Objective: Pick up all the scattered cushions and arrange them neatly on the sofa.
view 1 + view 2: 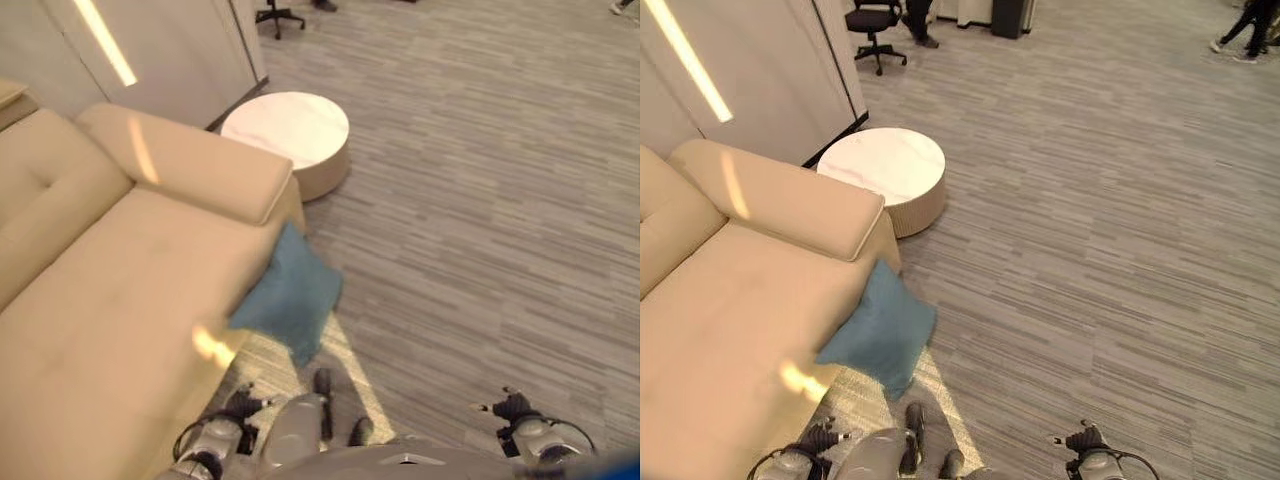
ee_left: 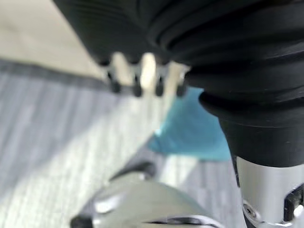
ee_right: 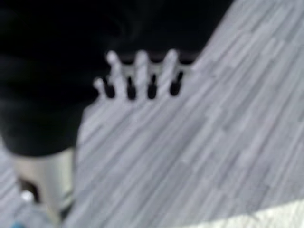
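Note:
A teal cushion [image 1: 288,295] lies on the grey carpet, tilted up against the front of the beige sofa [image 1: 110,290] just below its armrest [image 1: 190,165]. The sofa seat holds no cushions. My left hand [image 1: 241,404] hangs low near the picture's bottom, a little short of the cushion, fingers [image 2: 148,71] straight and holding nothing; the teal cushion [image 2: 192,128] shows past them. My right hand [image 1: 514,407] hangs over bare carpet well to the right of the cushion, its fingers [image 3: 141,71] also straight and holding nothing.
A round white coffee table [image 1: 290,132] stands on the carpet just beyond the sofa's armrest. A pale wall panel [image 1: 170,50] rises behind it. Far back are a black office chair [image 1: 875,25] and a person's legs [image 1: 1238,30]. Open carpet [image 1: 480,220] spreads to the right.

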You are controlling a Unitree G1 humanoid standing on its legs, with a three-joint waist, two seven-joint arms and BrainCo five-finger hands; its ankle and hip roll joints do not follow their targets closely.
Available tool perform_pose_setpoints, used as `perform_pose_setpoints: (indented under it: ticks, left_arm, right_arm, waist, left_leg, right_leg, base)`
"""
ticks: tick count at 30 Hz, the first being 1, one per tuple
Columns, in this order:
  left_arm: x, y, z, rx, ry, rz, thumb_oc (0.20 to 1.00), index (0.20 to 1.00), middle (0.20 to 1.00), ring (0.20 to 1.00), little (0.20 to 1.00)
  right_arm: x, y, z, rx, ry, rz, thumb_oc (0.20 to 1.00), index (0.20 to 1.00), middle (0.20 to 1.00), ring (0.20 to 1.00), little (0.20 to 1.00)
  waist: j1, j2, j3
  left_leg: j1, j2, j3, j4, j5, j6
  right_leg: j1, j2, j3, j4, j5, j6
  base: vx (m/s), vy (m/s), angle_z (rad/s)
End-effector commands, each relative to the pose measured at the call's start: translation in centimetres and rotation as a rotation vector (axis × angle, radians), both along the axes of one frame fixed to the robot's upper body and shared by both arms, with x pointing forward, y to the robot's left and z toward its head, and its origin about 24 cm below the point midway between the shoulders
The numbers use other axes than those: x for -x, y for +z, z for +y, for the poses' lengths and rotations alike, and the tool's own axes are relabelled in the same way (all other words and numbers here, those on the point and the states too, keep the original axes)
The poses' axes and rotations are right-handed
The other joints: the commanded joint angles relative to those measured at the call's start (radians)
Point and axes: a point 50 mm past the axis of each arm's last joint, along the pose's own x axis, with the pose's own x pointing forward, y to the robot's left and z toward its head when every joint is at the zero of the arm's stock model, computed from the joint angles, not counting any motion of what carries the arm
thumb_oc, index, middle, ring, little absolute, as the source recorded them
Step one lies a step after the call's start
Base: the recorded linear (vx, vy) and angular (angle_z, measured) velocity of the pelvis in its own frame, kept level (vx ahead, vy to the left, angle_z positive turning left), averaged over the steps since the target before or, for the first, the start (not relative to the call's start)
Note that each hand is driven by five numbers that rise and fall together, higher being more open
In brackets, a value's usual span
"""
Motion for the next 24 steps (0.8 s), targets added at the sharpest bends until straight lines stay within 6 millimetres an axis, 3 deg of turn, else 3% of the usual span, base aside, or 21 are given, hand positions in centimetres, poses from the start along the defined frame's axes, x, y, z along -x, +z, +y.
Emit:
perform_pose_setpoints:
  ticks: [1,2,6,7,8,10,13,16,18,19,22,24]
  left_arm:
    - [-2.3,1.0,1.3,-0.043,-0.009,-0.064,1.000,1.000,1.000,1.000,1.000]
    - [-2.3,1.1,1.5,-0.051,-0.012,-0.066,1.000,1.000,1.000,1.000,1.000]
    - [-2.5,1.2,1.7,-0.052,0.004,-0.085,1.000,1.000,1.000,1.000,1.000]
    - [-3.0,1.3,1.3,-0.044,0.004,-0.105,1.000,1.000,1.000,1.000,1.000]
    - [-3.1,1.3,1.2,-0.041,0.001,-0.109,1.000,1.000,1.000,1.000,1.000]
    - [-3.5,1.3,0.9,-0.047,-0.031,-0.102,1.000,1.000,1.000,1.000,1.000]
    - [-3.0,1.1,0.8,-0.038,-0.010,-0.095,1.000,1.000,1.000,1.000,1.000]
    - [-3.2,1.0,0.2,-0.013,0.009,-0.107,1.000,1.000,1.000,1.000,1.000]
    - [-3.3,1.0,0.0,-0.005,0.011,-0.108,1.000,1.000,1.000,1.000,1.000]
    - [-3.3,1.0,0.0,-0.005,0.011,-0.109,1.000,1.000,1.000,1.000,1.000]
    - [-3.8,1.2,0.1,-0.005,0.003,-0.122,1.000,1.000,1.000,1.000,1.000]
    - [-3.5,1.2,0.5,-0.013,0.009,-0.112,1.000,1.000,1.000,1.000,1.000]
  right_arm:
    - [-2.2,1.2,-1.1,0.047,0.050,-0.061,1.000,1.000,1.000,1.000,1.000]
    - [-2.3,1.2,-1.0,0.043,0.058,-0.065,1.000,1.000,1.000,1.000,1.000]
    - [-2.7,1.3,-0.8,0.037,0.068,-0.078,1.000,1.000,1.000,1.000,1.000]
    - [-2.5,1.2,-0.8,0.035,0.062,-0.075,1.000,1.000,1.000,1.000,1.000]
    - [-2.3,1.1,-0.7,0.034,0.060,-0.069,1.000,1.000,1.000,1.000,1.000]
    - [-1.9,1.0,-0.9,0.037,0.052,-0.053,1.000,1.000,1.000,1.000,1.000]
    - [-1.7,0.8,-0.6,0.034,0.064,-0.043,1.000,1.000,1.000,1.000,1.000]
    - [-1.6,0.9,-0.7,0.034,0.042,-0.059,1.000,1.000,1.000,1.000,1.000]
    - [-1.6,0.9,-0.8,0.033,0.040,-0.064,1.000,1.000,1.000,1.000,1.000]
    - [-1.7,0.9,-0.8,0.033,0.040,-0.064,1.000,1.000,1.000,1.000,1.000]
    - [-1.5,0.8,-0.7,0.019,0.025,-0.069,1.000,1.000,1.000,1.000,1.000]
    - [-1.8,0.8,-0.5,0.018,0.038,-0.070,1.000,1.000,1.000,1.000,1.000]
  waist:
    - [0.023,0.006,0.010]
    - [0.019,0.009,0.012]
    - [0.020,0.000,0.006]
    - [-0.002,-0.005,0.011]
    - [-0.010,-0.009,0.015]
    - [-0.023,-0.024,0.019]
    - [-0.023,-0.037,0.014]
    - [-0.024,-0.047,0.018]
    - [-0.037,-0.049,0.023]
    - [-0.039,-0.050,0.020]
    - [-0.057,-0.041,0.028]
    - [-0.052,-0.043,0.026]
  left_leg:
    - [0.086,0.036,-0.084,0.008,-0.076,-0.047]
    - [0.106,0.035,-0.101,-0.002,-0.082,-0.040]
    - [0.127,0.037,-0.135,-0.007,-0.094,-0.047]
    - [0.148,0.034,-0.184,-0.025,-0.097,-0.058]
    - [0.154,0.032,-0.207,-0.032,-0.095,-0.066]
    - [0.158,0.030,-0.250,-0.040,-0.096,-0.081]
    - [0.158,0.043,-0.255,-0.037,-0.095,-0.098]
    - [0.103,0.077,-0.242,-0.010,-0.079,-0.122]
    - [0.058,0.099,-0.139,0.028,-0.073,-0.118]
    - [0.054,0.098,-0.140,0.028,-0.070,-0.118]
    - [0.011,0.154,0.073,0.076,-0.072,-0.099]
    - [0.006,0.147,0.073,0.072,-0.077,-0.095]
  right_leg:
    - [-0.080,-0.161,0.087,0.090,0.165,0.064]
    - [-0.108,-0.163,0.116,0.129,0.175,0.066]
    - [-0.123,-0.170,0.167,0.023,0.176,0.054]
    - [-0.157,-0.142,0.299,-0.096,0.203,0.073]
    - [-0.173,-0.134,0.353,-0.146,0.228,0.081]
    - [-0.162,-0.137,0.387,-0.223,0.252,0.092]
    - [-0.131,-0.151,0.337,-0.254,0.281,0.100]
    - [-0.078,-0.144,0.276,-0.293,0.264,0.090]
    - [-0.059,-0.153,0.223,-0.304,0.251,0.087]
    - [-0.062,-0.155,0.221,-0.304,0.252,0.087]
    - [-0.033,-0.167,0.101,-0.297,0.212,0.065]
    - [-0.028,-0.169,0.082,-0.291,0.211,0.062]
  base:
    - [0.20,0.030,-0.19]
    - [0.12,-0.040,0.43]
    - [0.18,-0.137,0.66]
    - [0.20,-0.229,0.74]
    - [0.25,-0.302,0.71]
    - [0.12,-0.212,1.26]
    - [0.09,-0.164,1.39]
    - [0.06,-0.195,0.87]
    - [-0.02,-0.066,1.70]
    - [-0.06,-0.028,1.39]
    - [-0.03,-0.008,1.01]
    - [0.10,0.074,1.27]
